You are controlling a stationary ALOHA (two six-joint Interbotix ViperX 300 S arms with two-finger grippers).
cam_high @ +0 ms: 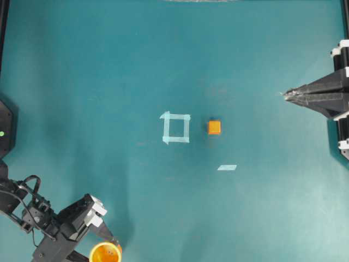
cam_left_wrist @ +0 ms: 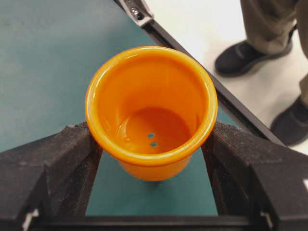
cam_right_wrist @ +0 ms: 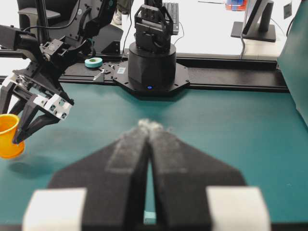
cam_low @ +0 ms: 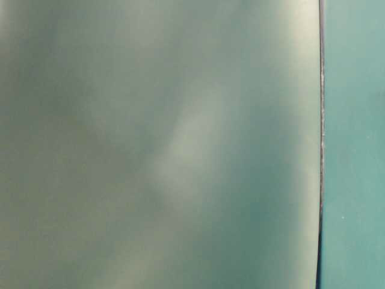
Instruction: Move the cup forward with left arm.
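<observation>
The yellow-orange cup stands upright at the bottom edge of the overhead view, left of centre. My left gripper straddles it. In the left wrist view the cup fills the gap, and both black fingers press against its sides just under the rim, so my left gripper is shut on it. From the right wrist view the cup shows at far left in the left gripper. My right gripper rests at the right edge, shut and empty.
A small orange cube sits mid-table beside a tape square, with a tape strip below it. The black table rail runs just beyond the cup, and a person's shoes stand past it. The table-level view is a blur.
</observation>
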